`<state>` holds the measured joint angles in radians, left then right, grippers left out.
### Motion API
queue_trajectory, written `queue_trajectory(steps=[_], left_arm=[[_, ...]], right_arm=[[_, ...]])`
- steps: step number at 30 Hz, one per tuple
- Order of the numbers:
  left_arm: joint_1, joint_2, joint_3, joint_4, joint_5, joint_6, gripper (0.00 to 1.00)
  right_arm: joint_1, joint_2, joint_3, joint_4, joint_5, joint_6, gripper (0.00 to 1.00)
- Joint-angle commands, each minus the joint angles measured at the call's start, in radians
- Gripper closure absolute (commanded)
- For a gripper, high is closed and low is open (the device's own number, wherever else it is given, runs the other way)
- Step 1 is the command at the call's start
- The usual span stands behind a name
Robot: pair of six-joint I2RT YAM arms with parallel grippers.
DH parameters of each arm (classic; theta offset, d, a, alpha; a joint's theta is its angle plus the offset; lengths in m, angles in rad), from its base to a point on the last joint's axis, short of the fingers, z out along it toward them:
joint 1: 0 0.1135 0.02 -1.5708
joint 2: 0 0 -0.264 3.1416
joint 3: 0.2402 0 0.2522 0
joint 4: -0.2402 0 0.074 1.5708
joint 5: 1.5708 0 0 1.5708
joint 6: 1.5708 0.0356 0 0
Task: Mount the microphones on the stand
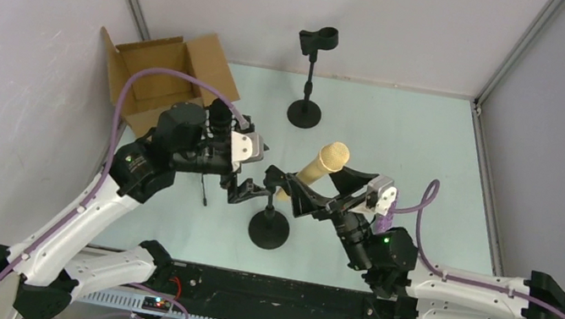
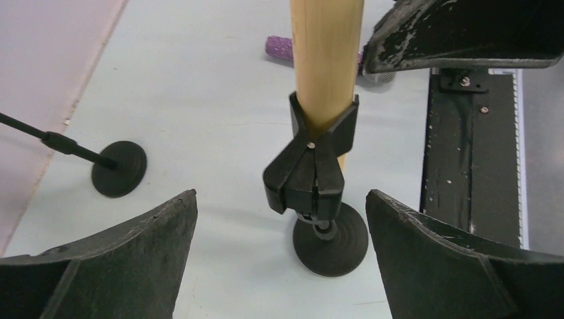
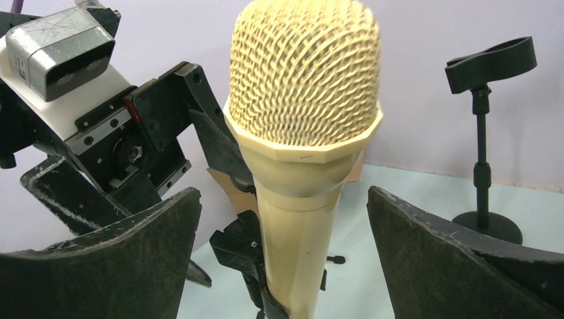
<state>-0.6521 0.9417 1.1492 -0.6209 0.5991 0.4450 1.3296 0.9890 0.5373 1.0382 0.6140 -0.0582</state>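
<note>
Cardboard box [image 1: 168,77] is outboard of your left end effector [image 1: 246,175]; you can't see its contents.

Left end effector: fingers wide apart, gripping nothing. Dead ahead of its gap, the cream-beige microphone [image 2: 326,60] sits tilted in the clip [image 2: 311,166] of the near stand [image 2: 330,239]. The left wrist view cuts off the head, and the clip covers most of the tail end.

Second stand [image 1: 311,78] is upright, well beyond both end effectors.

Your right end effector [image 1: 331,191] is also spread wide. Its fingers flank the cream-beige microphone's body with a gap on each side, no contact in the right wrist view.

Purple glitter microphone [image 2: 279,48] lies on the tabletop [image 1: 435,149] past the cream one. Only a stub of its body shows; the rest is hidden behind the cream body and a right finger.
</note>
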Motion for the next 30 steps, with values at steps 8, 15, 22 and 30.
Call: queue_trajectory(steps=[8,15,22,30], left_arm=[[0.046,-0.070,0.125,0.009,-0.040,-0.081,0.00],[0.116,-0.133,0.193,0.007,-0.056,-0.140,0.00],[0.128,-0.194,0.231,0.007,-0.120,-0.166,0.00],[0.127,-0.213,0.215,0.007,-0.173,-0.173,0.00]], right_arm=[[-0.056,-0.254,0.005,-0.492,-0.322,0.139,0.01],[-0.058,-0.387,-0.097,-0.701,-0.441,0.200,0.01],[-0.033,-0.325,-0.264,-0.612,-0.411,0.265,0.02],[-0.047,0.126,-0.273,-0.174,-0.310,0.239,0.18]])
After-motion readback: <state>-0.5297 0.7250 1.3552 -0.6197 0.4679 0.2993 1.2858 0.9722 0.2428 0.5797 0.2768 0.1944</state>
